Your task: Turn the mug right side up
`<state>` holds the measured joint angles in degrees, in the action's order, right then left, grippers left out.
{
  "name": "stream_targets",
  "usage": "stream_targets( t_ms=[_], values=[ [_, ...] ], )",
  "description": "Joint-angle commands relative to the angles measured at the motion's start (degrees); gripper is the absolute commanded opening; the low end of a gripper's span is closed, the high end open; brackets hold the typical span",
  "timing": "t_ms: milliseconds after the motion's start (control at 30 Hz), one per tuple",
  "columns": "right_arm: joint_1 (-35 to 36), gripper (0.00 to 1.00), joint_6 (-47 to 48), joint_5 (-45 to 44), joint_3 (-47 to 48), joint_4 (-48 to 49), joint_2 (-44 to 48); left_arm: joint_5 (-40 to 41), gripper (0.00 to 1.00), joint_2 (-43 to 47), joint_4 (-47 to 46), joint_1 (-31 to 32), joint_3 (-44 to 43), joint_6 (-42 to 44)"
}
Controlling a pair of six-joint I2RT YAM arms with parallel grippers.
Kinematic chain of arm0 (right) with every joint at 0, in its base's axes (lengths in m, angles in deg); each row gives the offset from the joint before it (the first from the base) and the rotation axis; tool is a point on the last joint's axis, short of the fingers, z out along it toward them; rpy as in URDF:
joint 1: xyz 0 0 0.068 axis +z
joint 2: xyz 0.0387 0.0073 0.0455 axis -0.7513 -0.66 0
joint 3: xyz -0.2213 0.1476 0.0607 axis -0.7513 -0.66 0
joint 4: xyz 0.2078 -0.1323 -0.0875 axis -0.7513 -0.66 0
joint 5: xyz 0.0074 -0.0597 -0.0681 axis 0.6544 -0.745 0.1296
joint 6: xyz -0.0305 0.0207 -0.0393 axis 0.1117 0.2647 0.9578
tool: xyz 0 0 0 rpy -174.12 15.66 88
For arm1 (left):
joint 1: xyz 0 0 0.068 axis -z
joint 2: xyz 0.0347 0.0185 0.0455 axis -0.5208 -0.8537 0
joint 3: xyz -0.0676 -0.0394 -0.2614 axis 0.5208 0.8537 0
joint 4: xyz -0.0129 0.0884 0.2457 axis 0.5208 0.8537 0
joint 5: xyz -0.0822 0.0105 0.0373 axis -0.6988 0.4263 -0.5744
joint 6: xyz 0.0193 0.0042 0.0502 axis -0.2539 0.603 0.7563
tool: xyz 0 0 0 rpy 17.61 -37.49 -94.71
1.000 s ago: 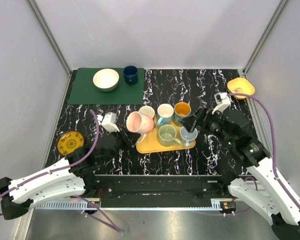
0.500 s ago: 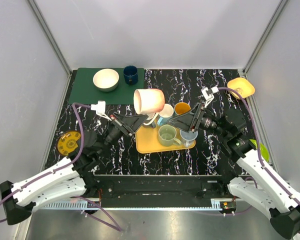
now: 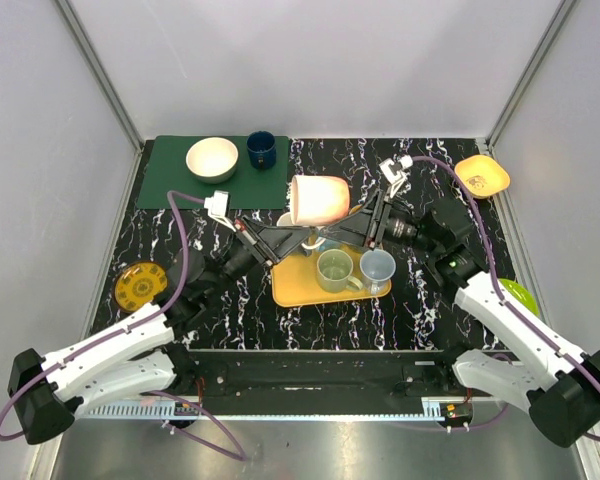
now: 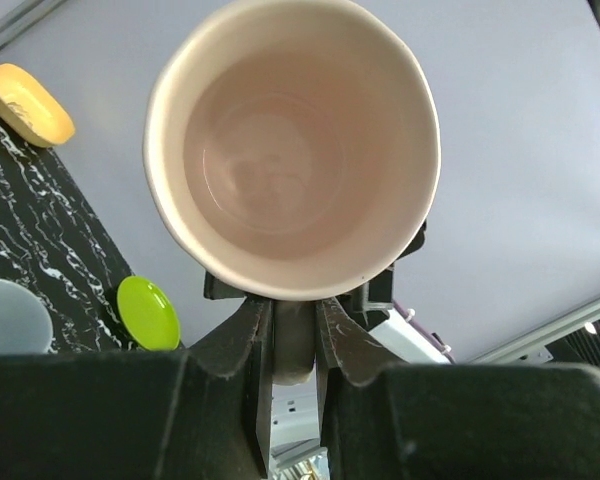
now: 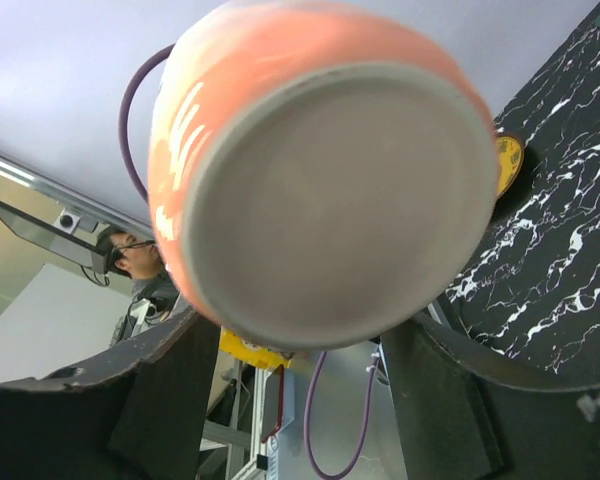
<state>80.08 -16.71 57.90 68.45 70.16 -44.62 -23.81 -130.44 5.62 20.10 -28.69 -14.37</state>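
The pink mug (image 3: 320, 200) hangs in the air above the yellow tray (image 3: 298, 291), lying on its side. My left gripper (image 3: 302, 232) is shut on its handle (image 4: 293, 345). In the left wrist view the mug (image 4: 290, 150) shows its empty mouth, with my left gripper (image 4: 293, 312) just below the rim. My right gripper (image 3: 348, 218) faces the mug from the right. In the right wrist view the grey base of the mug (image 5: 330, 190) fills the frame. My right gripper (image 5: 302, 335) stands open there, one finger on each side of the base.
The tray holds a green mug (image 3: 333, 270), a blue-grey mug (image 3: 377, 265) and others partly hidden. A white bowl (image 3: 212, 158) and a dark blue cup (image 3: 261, 149) sit on a green mat (image 3: 170, 182). An orange bowl (image 3: 482, 175), yellow disc (image 3: 140, 285) and green plate (image 3: 518, 296) lie around.
My left gripper has lifted the pink mug off the tray, up and to the right. The right gripper has moved in to the mug's base, and its jaws have narrowed.
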Motion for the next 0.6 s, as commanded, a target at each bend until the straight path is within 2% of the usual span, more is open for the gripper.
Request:
stream_targets(
  t_ms=[0, 33, 167, 433, 567],
  values=[
    [0.35, 0.67, 0.25, 1.82, 3.74, 4.69, -1.68, -4.92, 0.0, 0.9, -12.4, 0.11, -1.61, -2.57],
    [0.35, 0.62, -0.02, 2.08, 3.74, 5.31, -2.46, -5.27, 0.0, 0.81, -12.41, 0.11, -1.87, -2.83],
    [0.35, 0.54, -1.6, 2.96, 4.08, 8.65, -4.05, -7.99, 0.0, -0.42, -13.37, 0.11, -2.13, -3.89],
    [0.35, 0.45, -4.32, 4.28, 6.11, 13.39, -6.77, -8.96, 0.0, -2.0, -13.99, 0.37, -0.91, -5.21],
    [0.35, 0.37, -5.38, 4.72, 6.63, 14.1, -7.92, -9.05, 0.0, -2.62, -13.38, 0.63, -0.91, -4.95]
  ],
)
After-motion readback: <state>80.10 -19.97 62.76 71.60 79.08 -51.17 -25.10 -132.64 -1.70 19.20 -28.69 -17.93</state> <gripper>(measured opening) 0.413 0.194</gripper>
